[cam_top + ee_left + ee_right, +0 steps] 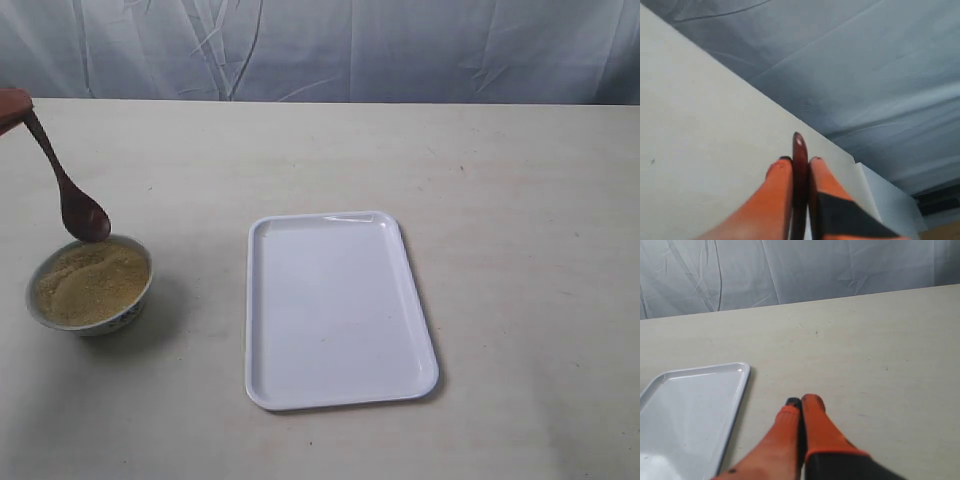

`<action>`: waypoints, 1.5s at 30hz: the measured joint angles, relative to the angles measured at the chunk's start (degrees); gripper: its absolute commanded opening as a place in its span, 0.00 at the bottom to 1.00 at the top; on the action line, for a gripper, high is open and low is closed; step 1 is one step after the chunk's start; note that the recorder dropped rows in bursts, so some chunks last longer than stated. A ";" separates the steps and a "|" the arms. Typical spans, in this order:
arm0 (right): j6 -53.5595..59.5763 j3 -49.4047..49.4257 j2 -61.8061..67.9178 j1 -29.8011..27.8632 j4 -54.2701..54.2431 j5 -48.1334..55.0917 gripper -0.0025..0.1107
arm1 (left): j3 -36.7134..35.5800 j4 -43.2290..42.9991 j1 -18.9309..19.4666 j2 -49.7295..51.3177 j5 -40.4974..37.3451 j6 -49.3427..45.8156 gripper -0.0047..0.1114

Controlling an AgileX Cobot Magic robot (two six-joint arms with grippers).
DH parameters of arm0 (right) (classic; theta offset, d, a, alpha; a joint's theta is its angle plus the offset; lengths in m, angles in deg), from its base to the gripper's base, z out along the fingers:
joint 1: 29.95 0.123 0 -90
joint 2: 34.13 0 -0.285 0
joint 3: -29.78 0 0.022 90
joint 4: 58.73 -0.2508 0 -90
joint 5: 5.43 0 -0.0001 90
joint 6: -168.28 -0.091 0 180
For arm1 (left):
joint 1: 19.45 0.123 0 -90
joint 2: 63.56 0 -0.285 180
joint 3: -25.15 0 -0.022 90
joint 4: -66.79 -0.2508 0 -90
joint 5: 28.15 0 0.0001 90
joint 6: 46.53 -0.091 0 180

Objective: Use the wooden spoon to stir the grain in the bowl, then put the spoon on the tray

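The small white bowl (92, 318) stands at the left of the table, filled with yellow-tan grain (90, 282). The dark wooden spoon (70, 195) hangs slanted above the bowl's far rim, its oval end just over the grain's edge. My left gripper (10, 108) shows only at the exterior view's left edge, shut on the spoon's handle. In the left wrist view the spoon handle (800, 170) is pinched between the orange fingers (777, 195). The white tray (335, 305) lies empty at the centre. My right gripper (801, 402) is shut and empty, beside the tray (685, 410).
A pale blue-grey cloth backdrop (350, 45) hangs behind the table's far edge. The bare beige tabletop (530, 250) spreads to the right of the tray and between tray and bowl.
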 measured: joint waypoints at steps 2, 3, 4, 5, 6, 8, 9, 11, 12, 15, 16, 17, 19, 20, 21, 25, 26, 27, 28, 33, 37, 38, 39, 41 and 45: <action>0.00 0.00 0.00 0.00 0.00 0.00 0.02 | -0.97 -0.14 0.13 -3.95 0.00 -1.08 0.04; 0.00 0.00 0.00 0.00 0.00 0.00 0.02 | -1.90 -0.37 0.13 -6.04 0.00 -1.98 0.04; 0.00 0.00 0.00 0.00 0.00 0.00 0.02 | -2.83 -0.67 0.13 -8.23 0.00 -2.85 0.04; 0.00 0.00 0.00 0.00 0.00 0.00 0.02 | -4.24 -0.93 0.13 -10.51 -0.53 -3.99 0.04; 0.00 0.00 0.00 0.00 0.00 0.00 0.02 | -5.89 -1.04 0.13 -12.78 -1.73 -5.25 0.04; 0.00 0.00 0.00 0.00 0.00 0.00 0.02 | -9.31 -0.70 0.13 -16.43 -4.46 -8.13 0.04; 0.00 0.00 0.00 0.00 0.00 0.00 0.02 | -11.39 -0.18 0.13 -18.12 -6.00 -9.91 0.04; 0.00 0.00 0.00 0.00 0.00 0.00 0.02 | -15.58 2.74 0.13 -20.75 -7.94 -14.22 0.04; 0.00 0.00 0.00 0.00 0.00 0.00 0.02 | -17.44 4.71 0.13 -21.52 -8.25 -16.12 0.04; 0.00 0.00 0.00 0.00 0.00 0.00 0.02 | -21.04 9.21 0.13 -23.47 -9.08 -21.83 0.04; 0.00 0.00 0.00 0.00 0.00 0.00 0.02 | -21.72 10.31 0.13 -23.75 -9.22 -23.53 0.04; 0.00 0.00 0.00 0.00 0.00 0.00 0.02 | -22.55 11.91 0.13 -23.87 -9.31 -25.18 0.04; 0.00 0.00 0.00 0.00 0.00 0.00 0.02 | -23.24 14.02 -0.48 -24.01 -9.57 -28.18 0.04; 0.00 0.00 0.00 0.00 0.00 0.00 0.02 | -23.37 14.96 -1.26 -24.04 -9.73 -29.93 0.04; 0.00 0.00 0.00 0.00 0.00 0.00 0.02 | -23.46 15.68 -1.91 -24.17 -9.83 -30.99 0.04; 0.00 0.00 0.00 0.00 0.00 0.00 0.02 | -23.60 18.17 -5.87 -24.62 -12.49 -35.36 0.04; 0.00 0.00 0.00 0.00 0.00 0.00 0.02 | -23.60 19.11 -6.99 -24.81 -14.02 -36.57 0.04; 0.00 0.00 0.00 0.00 0.00 0.00 0.02 | -23.60 20.04 -8.13 -24.83 -15.58 -37.59 0.04; 0.00 0.00 0.00 0.00 0.00 0.00 0.02 | -23.60 21.17 -9.28 -24.95 -16.90 -38.92 0.04; 0.00 0.00 0.00 0.00 0.00 0.00 0.02 | -23.60 25.92 -14.27 -24.95 -22.51 -45.45 0.04; 0.00 0.00 0.00 0.00 0.00 0.00 0.02 | -23.60 28.82 -17.18 -24.69 -25.75 -49.05 0.04; 0.00 0.00 0.00 0.00 0.00 0.00 0.02 | -23.60 29.18 -17.39 -24.35 -25.92 -49.63 0.04; 0.00 0.00 0.00 0.00 0.00 0.00 0.02 | -23.60 29.71 -17.51 -23.87 -26.03 -49.88 0.04; 0.00 0.00 0.00 0.00 0.00 0.00 0.02 | -23.60 30.35 -17.77 -22.74 -26.03 -49.90 0.04; 0.00 0.00 0.00 0.00 0.00 0.00 0.02 | -23.60 31.08 -17.77 -20.33 -25.48 -48.98 0.04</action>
